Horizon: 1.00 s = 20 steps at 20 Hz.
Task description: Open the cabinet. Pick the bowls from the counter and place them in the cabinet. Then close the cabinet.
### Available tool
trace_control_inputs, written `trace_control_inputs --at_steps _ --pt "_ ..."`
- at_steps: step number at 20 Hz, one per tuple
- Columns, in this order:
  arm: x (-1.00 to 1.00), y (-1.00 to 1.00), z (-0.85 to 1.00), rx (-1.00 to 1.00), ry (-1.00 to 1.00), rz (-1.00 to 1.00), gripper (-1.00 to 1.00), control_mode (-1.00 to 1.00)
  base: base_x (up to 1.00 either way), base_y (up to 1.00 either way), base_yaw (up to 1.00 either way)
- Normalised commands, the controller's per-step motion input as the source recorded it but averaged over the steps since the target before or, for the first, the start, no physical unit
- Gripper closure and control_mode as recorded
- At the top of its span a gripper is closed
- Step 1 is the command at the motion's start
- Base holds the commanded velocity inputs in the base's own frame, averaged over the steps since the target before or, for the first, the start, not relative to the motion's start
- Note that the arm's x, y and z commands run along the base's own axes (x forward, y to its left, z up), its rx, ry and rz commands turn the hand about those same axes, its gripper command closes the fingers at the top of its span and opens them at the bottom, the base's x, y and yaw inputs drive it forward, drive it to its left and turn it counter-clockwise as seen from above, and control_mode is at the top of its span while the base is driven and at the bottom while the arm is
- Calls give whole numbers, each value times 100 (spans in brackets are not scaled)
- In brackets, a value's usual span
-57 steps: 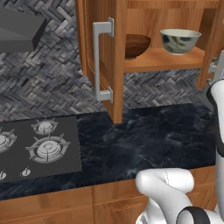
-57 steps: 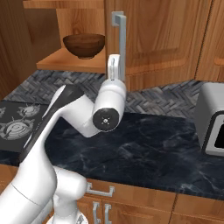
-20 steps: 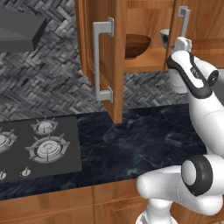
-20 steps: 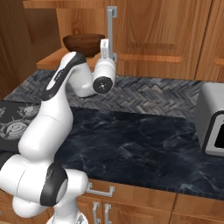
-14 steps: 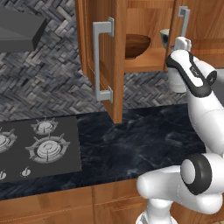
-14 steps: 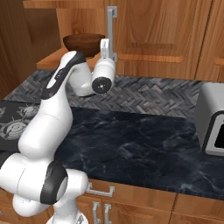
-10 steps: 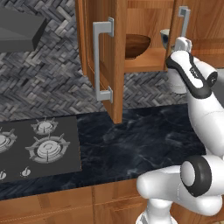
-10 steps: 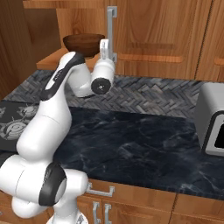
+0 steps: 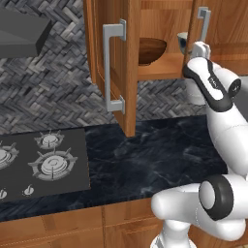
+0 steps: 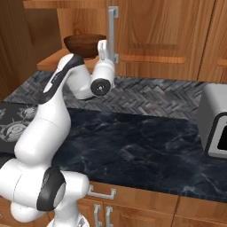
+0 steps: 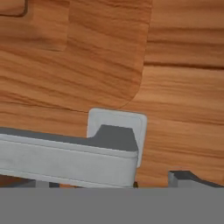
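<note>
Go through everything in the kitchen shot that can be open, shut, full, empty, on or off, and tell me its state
left cabinet door: swung wide open.
right cabinet door: closed, gripper at its handle.
cabinet shelf: holds both bowls.
wooden bowl: upright, empty, on shelf.
cream bowl: on shelf, mostly hidden by the door.
gripper: open, holding nothing.
gas hob: no flame showing.
lower drawers: shut.

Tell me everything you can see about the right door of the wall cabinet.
The right door of the cabinet is warm-brown wood with a raised panel and a vertical grey metal bar handle. In the left base view it covers all of its side, next to the open half in which the two bowls show. The open gripper is at the handle's lower end.
</note>
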Motion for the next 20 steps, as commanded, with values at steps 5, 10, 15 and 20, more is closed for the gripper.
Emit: trace_control_inputs --at_steps 5,10,15,20 --pt "-13 28 0 -12 0 0 -100 -100 0 0 0" --pt "-18 37 0 -12 0 0 -100 -100 0 0 0" --pt "-30 32 6 -12 0 0 -100 -100 0 0 0" --pt "-44 12 14 -9 0 0 -100 -100 0 0 0"
